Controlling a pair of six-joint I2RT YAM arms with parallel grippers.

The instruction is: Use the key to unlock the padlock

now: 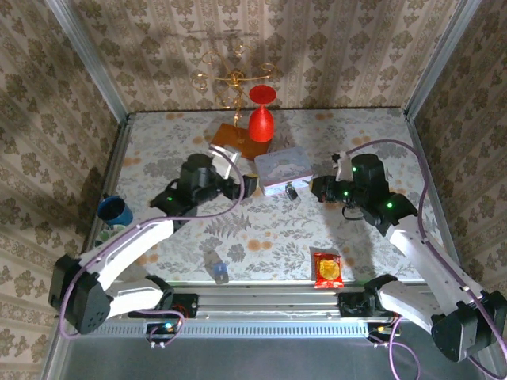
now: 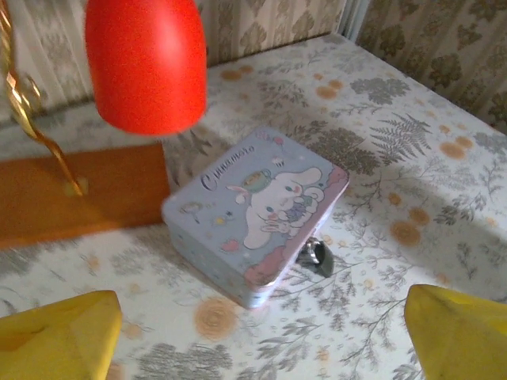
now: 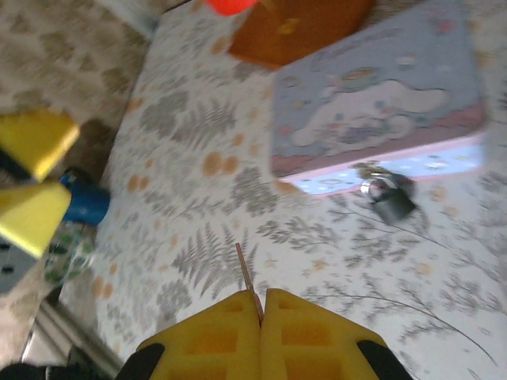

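On the floral table [image 1: 261, 229], one padlock [image 3: 388, 198] hanging from one patterned tin [image 3: 380, 99], left gripper [image 2: 261, 321] spread empty, right gripper [image 3: 262, 297] clamped on one thin key [image 3: 246, 269].

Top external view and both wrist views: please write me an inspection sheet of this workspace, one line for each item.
surface: table under a flowered cloth; no spill seen.
job's things: padlock hangs from the tin box's front clasp; key, a thin blade, sticks out of the right gripper.
clutter: tin box; red goblet; wooden board; gold wire stand; blue cup; small bottle; red packet.
grippers: left gripper open, facing the tin box; right gripper shut on the key.
cables: purple cables loop along both arms.
surroundings: patterned walls; metal frame posts.
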